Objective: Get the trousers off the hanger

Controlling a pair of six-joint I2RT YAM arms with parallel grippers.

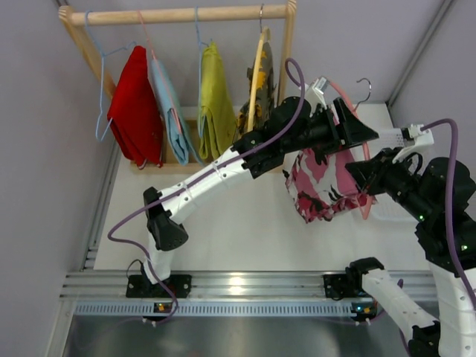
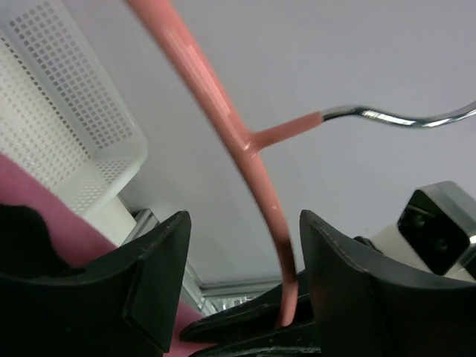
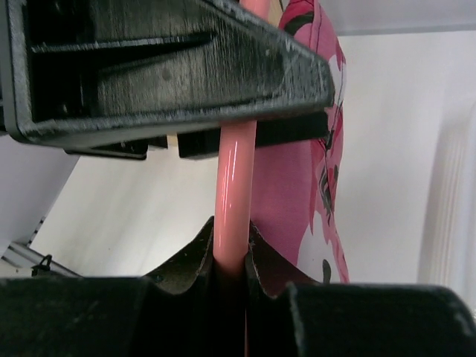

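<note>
The pink patterned trousers [image 1: 323, 182] hang folded over a pink hanger [image 1: 349, 100] held in the air right of the rack. My right gripper [image 1: 362, 172] is shut on the hanger's pink bar [image 3: 234, 178], with the trousers [image 3: 316, 186] just beside it. My left gripper [image 1: 363, 132] is open around the hanger's upper arm [image 2: 223, 119], which runs between the fingers close to the right finger [image 2: 349, 282]. The metal hook [image 2: 394, 117] points away, free of the rail. The camouflage trousers [image 1: 265, 74] hang on a wooden hanger on the rack.
The wooden rack [image 1: 178, 15] at the back also holds red [image 1: 135, 104], light blue [image 1: 169, 108] and olive-yellow [image 1: 214, 104] garments. A white perforated basket [image 2: 67, 126] stands at the right, below the hanger.
</note>
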